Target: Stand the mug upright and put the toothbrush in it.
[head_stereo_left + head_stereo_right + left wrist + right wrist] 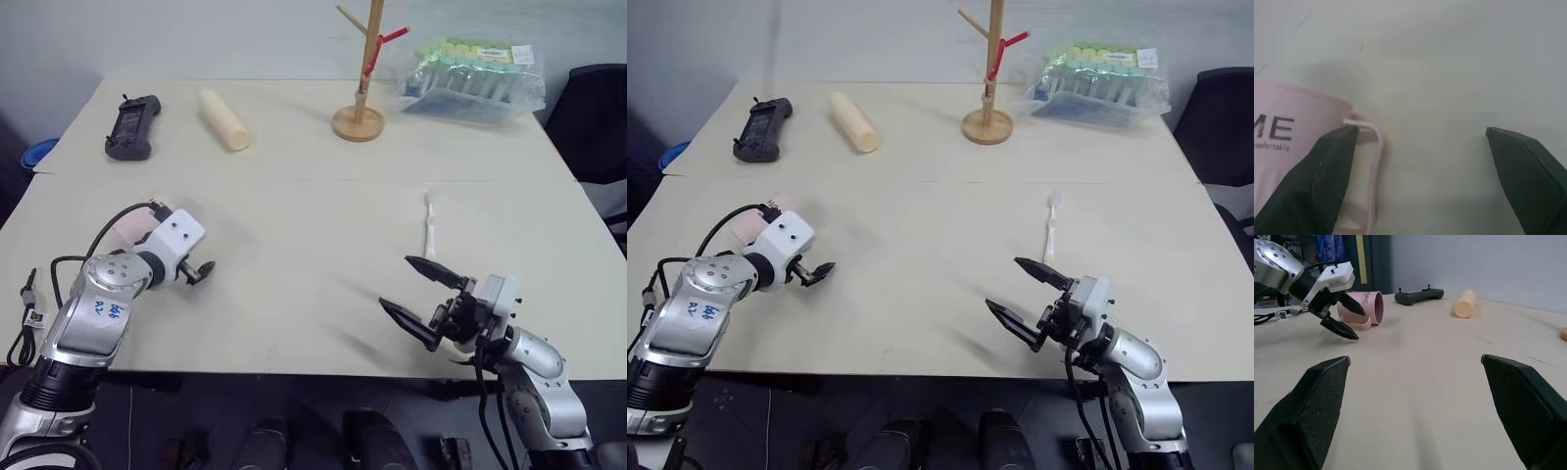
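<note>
While the mug (pixel 1362 309) lies on its side at my left, its pink wall and loop handle just beside my left claw (pixel 1342 316), both my claws stand wide apart and hold nothing. My left fingers (pixel 1322 181) hover over the table beside the handle, one tip close against it, though I cannot tell whether it touches. My right claw (pixel 423 289) hangs low over the near edge of the table, spread, pointing across toward the mug. Ahead of it and close by lies the toothbrush (pixel 430 223), flat on the bare top, running away from me, with nothing between it and my right claw. Far back on my left rests a black handheld controller (pixel 131 126), and beside it a cream cylinder roll (pixel 224 119) lying on its side. Toward the middle of the far edge stands a wooden peg stand (pixel 361 73) on a round base with a red piece on one branch, and to its right a clear plastic bag of green-capped tubes (pixel 473 77). All sits on a pale cream table (pixel 294 264) with a seam running across it; behind is a plain light wall (pixel 196 34), and a dark chair (pixel 593 117) stands off the far right corner.
</note>
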Robot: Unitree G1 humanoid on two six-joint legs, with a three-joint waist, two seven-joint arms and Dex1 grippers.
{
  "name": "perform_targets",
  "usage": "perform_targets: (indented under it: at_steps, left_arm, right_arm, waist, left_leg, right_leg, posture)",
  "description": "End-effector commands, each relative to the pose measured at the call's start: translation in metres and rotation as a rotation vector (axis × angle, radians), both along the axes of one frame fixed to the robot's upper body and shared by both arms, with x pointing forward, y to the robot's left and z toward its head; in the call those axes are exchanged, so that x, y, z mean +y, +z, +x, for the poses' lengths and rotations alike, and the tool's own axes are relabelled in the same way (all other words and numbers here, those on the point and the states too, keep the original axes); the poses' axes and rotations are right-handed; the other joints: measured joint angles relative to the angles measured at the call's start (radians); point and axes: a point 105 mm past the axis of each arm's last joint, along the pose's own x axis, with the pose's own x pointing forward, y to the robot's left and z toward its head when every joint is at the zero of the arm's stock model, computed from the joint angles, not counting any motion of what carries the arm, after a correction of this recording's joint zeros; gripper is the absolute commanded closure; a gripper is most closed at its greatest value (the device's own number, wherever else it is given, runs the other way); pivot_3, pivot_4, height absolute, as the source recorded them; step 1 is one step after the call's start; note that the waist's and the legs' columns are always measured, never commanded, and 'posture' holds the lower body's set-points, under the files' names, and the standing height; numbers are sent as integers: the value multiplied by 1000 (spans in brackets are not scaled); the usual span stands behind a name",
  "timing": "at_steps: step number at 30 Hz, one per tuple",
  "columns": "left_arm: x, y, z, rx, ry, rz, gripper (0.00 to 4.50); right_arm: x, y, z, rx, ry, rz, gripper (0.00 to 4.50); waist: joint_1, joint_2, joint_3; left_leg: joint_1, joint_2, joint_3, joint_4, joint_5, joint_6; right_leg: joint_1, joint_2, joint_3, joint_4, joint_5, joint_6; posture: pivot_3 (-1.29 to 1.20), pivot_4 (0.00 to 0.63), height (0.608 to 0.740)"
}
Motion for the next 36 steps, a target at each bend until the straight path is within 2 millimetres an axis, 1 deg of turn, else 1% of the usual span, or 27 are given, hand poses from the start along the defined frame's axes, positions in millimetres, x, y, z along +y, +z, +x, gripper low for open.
perform_targets:
  at_steps: [1, 3, 4, 6, 8, 9, 10, 11, 13, 15, 16, 18, 22, 23, 24, 25, 26, 27, 28, 29, 30, 31, 33, 34, 35, 36]
  left_arm:
    - [22, -5, 2, 67, 137, 24, 91]
    - [27, -1, 5, 72, 176, 22, 91]
    - [25, -1, 6, 84, 172, 3, 91]
    - [25, -8, 8, 145, 155, 1, 91]
    - [23, -22, 6, 250, 104, 27, 91]
    - [22, -26, 5, 298, 64, 54, 449]
    - [21, -24, 9, 292, 50, 68, 628]
    - [22, -21, 14, 285, 41, 77, 956]
    - [29, -16, 21, 279, 49, 99, 1552]
    - [39, -19, 20, 328, 59, 112, 2118]
    - [42, -20, 19, 353, 70, 80, 2447]
    - [43, -21, 19, 377, 79, 38, 3043]
    - [50, -25, 15, 410, 56, 64, 4308]
    - [46, -25, 16, 402, 41, 38, 4486]
    - [44, -25, 18, 395, 30, 21, 4486]
    - [35, -22, 20, 374, -16, -7, 4486]
    - [2, -10, 25, 314, -153, -131, 4486]
    - [-32, 6, 26, 247, -311, -253, 4486]
    - [-65, 27, 22, 166, -484, -380, 4486]
    - [-88, 43, 15, 104, -626, -468, 4486]
    - [-99, 52, 9, 69, -703, -510, 4486]
    - [-115, 60, 0, 33, -817, -557, 4486]
    - [-145, 69, -16, -29, -1000, -655, 4486]
    - [-159, 71, -25, -45, -1088, -727, 4486]
    - [-167, 71, -31, -52, -1136, -773, 4486]
    - [-178, 63, -37, -43, -1190, -812, 4486]
  right_arm:
    - [2, 17, -3, -69, -25, 13, 0]
    - [2, 21, -2, -79, -39, 18, 0]
    - [2, 22, -1, -82, -45, 20, 0]
    - [3, 24, 1, -85, -54, 26, 0]
    - [4, 25, 3, -91, -60, 22, 0]
    - [5, 26, 4, -94, -61, 19, 0]
    - [6, 27, 6, -97, -60, 16, 0]
    - [5, 29, 7, -102, -61, 15, 0]
    - [3, 33, 10, -108, -70, 19, 0]
    - [1, 34, 11, -109, -81, 22, 0]
    - [0, 34, 12, -109, -85, 21, 0]
    - [-1, 33, 12, -109, -88, 19, 0]
    - [-10, 32, 13, -110, -124, 8, 0]
    - [-12, 31, 13, -111, -131, 4, 0]
    - [-13, 31, 13, -111, -135, 2, 0]
    - [-15, 31, 13, -111, -139, -1, 0]
    - [-19, 30, 12, -112, -150, -11, 0]
    - [-24, 30, 11, -112, -160, -25, 0]
    - [-30, 29, 9, -112, -174, -41, 0]
    - [-37, 29, 8, -112, -190, -58, 0]
    - [-40, 29, 7, -112, -199, -67, 0]
    - [-47, 27, 5, -110, -214, -86, 0]
    - [-61, 23, 0, -102, -252, -124, 0]
    - [-69, 20, -2, -94, -274, -141, 0]
    - [-73, 18, -4, -89, -287, -150, 0]
    - [-78, 15, -7, -79, -301, -163, 0]
  waist:
    - [3, 0, 0]
    - [2, 0, 0]
    - [1, 0, 0]
    - [1, 0, 0]
    - [2, 0, 0]
    - [2, 0, -1]
    - [1, 1, -1]
    - [1, 2, -2]
    - [2, 3, -2]
    - [1, 3, -2]
    - [0, 3, -2]
    - [-3, 3, -2]
    - [-6, 3, -3]
    - [-8, 3, -3]
    - [-9, 5, -3]
    - [-10, 5, -4]
    - [-9, 5, -4]
    - [-3, 5, -4]
    - [8, 6, -4]
    - [29, 6, -4]
    - [34, 5, -4]
    - [39, 4, -3]
    - [38, 3, -3]
    - [36, 2, -3]
    - [37, 3, -3]
    - [33, 2, -3]
  left_leg:
    - [0, 0, 0, 0, 0, 0]
    - [1, 0, 0, 1, 1, 0]
    - [1, 0, 0, 1, 1, -1]
    - [1, 0, 0, 1, 1, -1]
    - [1, 0, 0, 1, 1, -1]
    - [1, 0, 0, 1, 1, -1]
    - [1, 0, 0, 1, 1, -1]
    - [2, 0, 0, 1, 1, -1]
    - [2, 0, 0, 1, 1, -1]
    - [2, 0, 0, 1, 2, -2]
    - [2, 0, 0, 1, 2, -2]
    - [2, 0, 0, 1, 2, -2]
    - [2, 0, 2, 1, 2, -2]
    - [2, 0, 2, 1, 2, -2]
    - [2, 0, 2, 1, 3, -2]
    - [2, 0, 3, 1, 2, -2]
    - [2, 0, 3, 1, 2, -2]
    - [1, 0, 3, 1, 3, -2]
    - [0, 0, 3, 2, 3, -2]
    - [-2, 0, 2, 3, 3, -2]
    - [-4, -1, 0, 8, 2, 0]
    - [-6, -1, -1, 11, 2, 0]
    - [-10, -2, -1, 15, 0, 2]
    - [-10, -2, -1, 16, -1, 3]
    - [-10, -3, 0, 16, -1, 4]
    - [-10, -3, 0, 15, -2, 4]
  right_leg:
    - [0, 0, 0, 0, 0, 0]
    - [1, 0, 0, 2, 0, 0]
    - [1, 0, 0, 2, 0, 0]
    - [0, 0, 0, 2, 0, 0]
    - [0, 0, 0, 3, 0, 0]
    - [0, 0, 0, 3, 0, 0]
    - [0, 0, 0, 3, 0, 0]
    - [0, 0, 0, 3, 0, 0]
    - [0, 0, 0, 3, 0, 0]
    - [0, 0, 0, 4, 0, 0]
    - [0, 0, 0, 5, 0, 0]
    - [-1, 0, 0, 6, 0, 0]
    - [-3, 0, 0, 8, 0, 0]
    - [-4, 0, 0, 9, 0, 0]
    - [-4, 0, 0, 9, 0, 0]
    - [-4, 0, 1, 9, 0, 0]
    - [-4, 0, 1, 9, 0, 0]
    - [-5, 0, 0, 9, 0, 0]
    - [-5, -1, 0, 9, 0, 0]
    - [-5, -2, -1, 9, 0, 0]
    - [-5, -2, -2, 8, 0, 0]
    - [-4, -3, -2, 8, 0, 0]
    - [-4, -2, -2, 8, 0, 0]
    - [-4, -2, -2, 8, 0, 1]
    - [-4, -2, -2, 8, 1, 1]
    - [-4, -3, -2, 8, 1, 1]
  posture:
    - [0, 150, 740]
    - [0, 150, 740]
    - [0, 150, 740]
    - [0, 150, 740]
    - [0, 150, 740]
    - [0, 150, 740]
    - [0, 150, 740]
    - [0, 150, 740]
    - [0, 150, 740]
    - [0, 150, 740]
    - [0, 150, 740]
    - [0, 150, 740]
    - [0, 150, 740]
    - [0, 150, 740]
    - [0, 150, 740]
    - [0, 150, 740]
    - [0, 150, 740]
    - [0, 150, 740]
    - [0, 150, 740]
    - [0, 150, 740]
    - [0, 150, 740]
    - [0, 150, 740]
    - [0, 150, 740]
    - [0, 150, 740]
    - [0, 150, 740]
    - [0, 150, 740]
